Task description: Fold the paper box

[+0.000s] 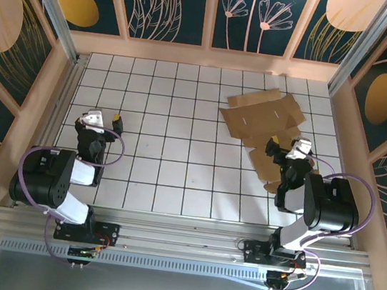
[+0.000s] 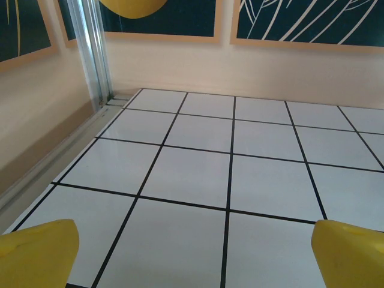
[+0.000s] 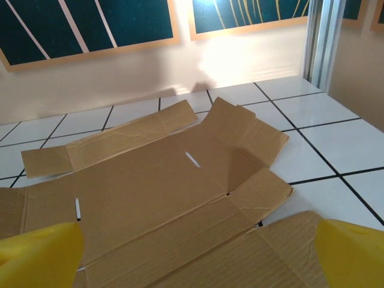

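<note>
About halfway back over the white tiled table [image 1: 163, 155], the left gripper [image 2: 192, 257] and the right gripper [image 3: 195, 255] hang with jaws spread wide, holding nothing. The flat brown die-cut cardboard paper box [image 1: 262, 118] lies unfolded at far right, its near flap under the right gripper.

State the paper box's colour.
The paper box is plain brown, clearest in the right wrist view.

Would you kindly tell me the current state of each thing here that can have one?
Flat brown die-cut cardboard sheet: unfolded, lying open on the white tiled table, not gripped.
Left gripper: open, empty, over bare tiles.
Right gripper: open, empty, over the near part of the sheet.
</note>
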